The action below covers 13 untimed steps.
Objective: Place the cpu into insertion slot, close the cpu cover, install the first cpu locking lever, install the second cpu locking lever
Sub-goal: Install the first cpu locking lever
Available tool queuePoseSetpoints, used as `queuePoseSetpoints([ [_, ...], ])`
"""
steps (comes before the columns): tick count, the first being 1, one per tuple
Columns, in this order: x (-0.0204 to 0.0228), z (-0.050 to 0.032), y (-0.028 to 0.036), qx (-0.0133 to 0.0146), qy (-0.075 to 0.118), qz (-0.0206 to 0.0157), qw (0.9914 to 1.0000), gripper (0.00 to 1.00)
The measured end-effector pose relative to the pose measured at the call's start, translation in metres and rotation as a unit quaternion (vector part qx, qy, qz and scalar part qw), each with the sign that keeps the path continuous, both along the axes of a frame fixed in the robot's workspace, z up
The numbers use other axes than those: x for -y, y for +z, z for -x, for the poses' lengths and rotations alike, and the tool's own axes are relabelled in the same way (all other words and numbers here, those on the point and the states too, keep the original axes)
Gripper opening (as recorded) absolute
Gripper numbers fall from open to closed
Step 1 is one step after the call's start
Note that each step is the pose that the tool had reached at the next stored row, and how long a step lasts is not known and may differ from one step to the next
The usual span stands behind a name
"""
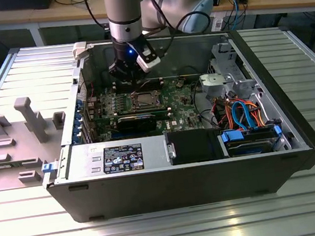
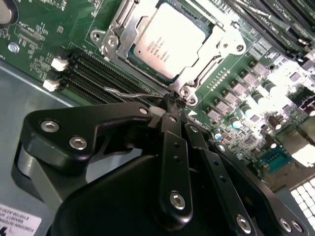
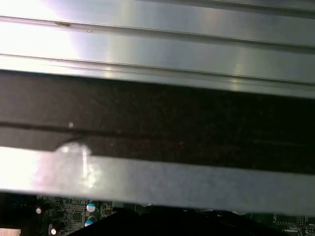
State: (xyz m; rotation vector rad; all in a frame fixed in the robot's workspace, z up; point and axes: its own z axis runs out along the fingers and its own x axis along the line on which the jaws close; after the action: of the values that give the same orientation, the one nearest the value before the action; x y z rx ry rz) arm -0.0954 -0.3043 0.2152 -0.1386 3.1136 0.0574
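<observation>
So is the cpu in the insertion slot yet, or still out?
In: the cpu lies flat inside the insertion slot, with the cpu cover framing its edges.

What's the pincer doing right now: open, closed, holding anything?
Pincer: closed on a thin wire locking lever beside the cpu cover; the cpu already sits in the socket.

My gripper [image 2: 173, 104] sits low inside the computer case [image 1: 183, 189], its rear wall [image 1: 195, 50] close behind. Memory slots [image 2: 106, 73] crowd one side; the cpu cover [image 2: 113, 37] lies just ahead. Capacitors [image 2: 236, 123] stand on the other side.
</observation>
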Motion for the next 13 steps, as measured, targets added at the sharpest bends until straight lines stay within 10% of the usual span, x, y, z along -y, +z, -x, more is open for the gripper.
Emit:
queuePoseSetpoints([
  [13,0.0005,-0.0166,-0.0103,-0.0015,0.000,0.0000,1.00000,0.11],
])
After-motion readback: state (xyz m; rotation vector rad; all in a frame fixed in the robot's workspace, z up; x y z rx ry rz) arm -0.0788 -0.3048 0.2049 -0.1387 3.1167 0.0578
